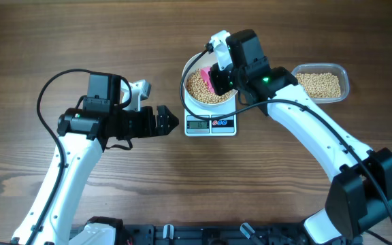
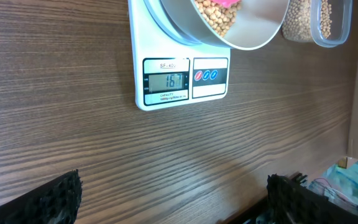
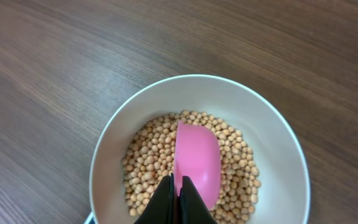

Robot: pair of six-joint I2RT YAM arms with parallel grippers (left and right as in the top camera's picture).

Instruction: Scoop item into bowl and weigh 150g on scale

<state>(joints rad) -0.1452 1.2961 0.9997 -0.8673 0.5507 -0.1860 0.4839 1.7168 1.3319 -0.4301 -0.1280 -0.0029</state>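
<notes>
Clamps pink scoop in right gripper over beans in bowl atop scale; holds left gripper released, empty, just left of scale.

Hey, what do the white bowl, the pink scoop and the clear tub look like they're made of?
Bowl: plain white, smooth with a soft sheen, maybe ceramic or melamine; the look leaves it open. Pink scoop: even colour, slightly glossy, probably plastic. Tub: see-through walls showing the beans inside, so clear plastic.

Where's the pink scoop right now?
Right of centre in the overhead view: the scoop lies on the beans in the bowl on the scale, held by the right gripper.
</notes>
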